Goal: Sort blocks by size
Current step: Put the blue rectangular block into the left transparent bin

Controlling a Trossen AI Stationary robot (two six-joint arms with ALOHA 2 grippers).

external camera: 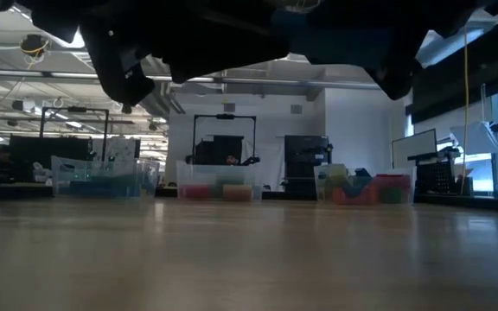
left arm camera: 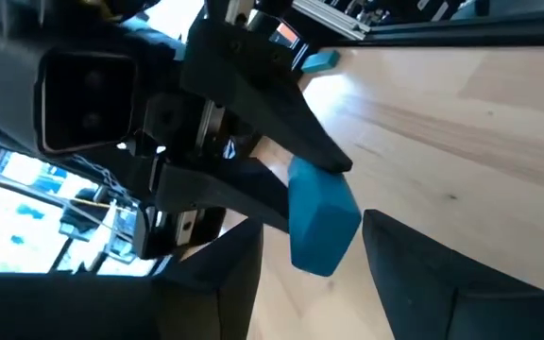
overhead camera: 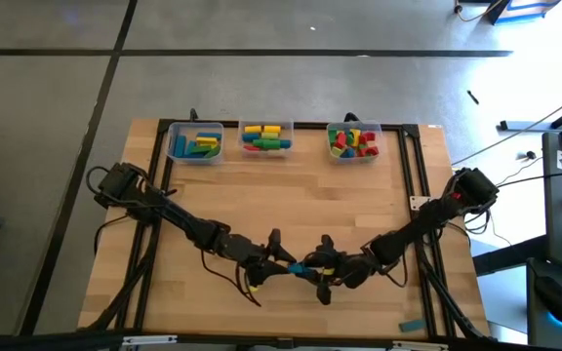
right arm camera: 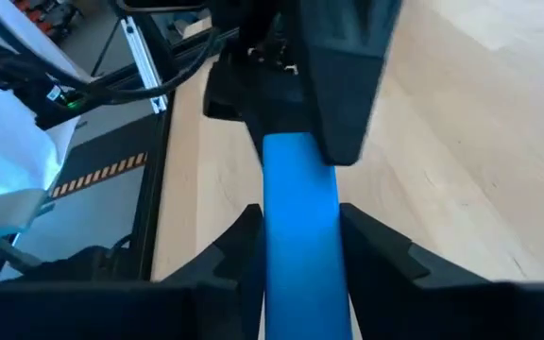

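Left gripper (overhead camera: 283, 263), near edge of table (overhead camera: 291, 185), mid-width: fingers spread, set to receive blue block (right arm camera: 300, 227). Right gripper (overhead camera: 310, 265), meeting it: clenched on block, apparently presenting it for handover

Both arms reach inward and meet low in the middle of the high view. The right gripper (right arm camera: 300, 250) has its fingers closed on a blue block (right arm camera: 300, 227). The left gripper (left arm camera: 310, 274) faces it, fingers spread around the block's other end.
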